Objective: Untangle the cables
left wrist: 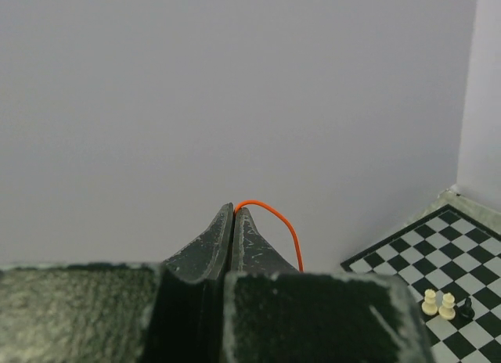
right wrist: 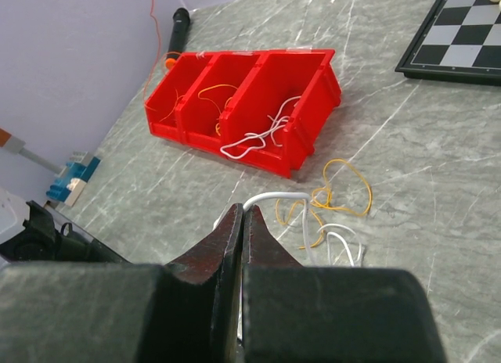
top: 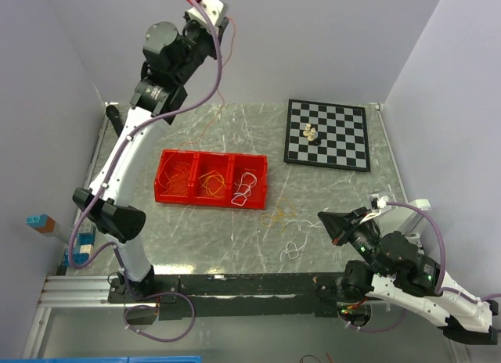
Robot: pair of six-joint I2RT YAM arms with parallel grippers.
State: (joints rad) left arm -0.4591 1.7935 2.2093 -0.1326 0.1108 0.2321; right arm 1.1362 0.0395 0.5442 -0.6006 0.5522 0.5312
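Left gripper [left wrist: 234, 210] is raised high, its tips pressed together on the orange cable [left wrist: 283, 222], which drops out of sight behind the finger. Right gripper [right wrist: 241, 210] is closed too, with the white cable [right wrist: 275, 195] at its tip; pinched or merely touching, can't tell. Loose cables [top: 286, 216] lie on the table beside the red bin [right wrist: 317, 93].

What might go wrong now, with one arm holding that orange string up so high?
1. The left pincer holds the orange cable only at its very tips, so it may slip out.
2. That cable hangs down toward the red bin. Lifting higher might tug the bin or drag out cables lying in it.
3. The right pincer seems to pinch a white cable lying among yellow loops. Pulling could tighten the tangle.
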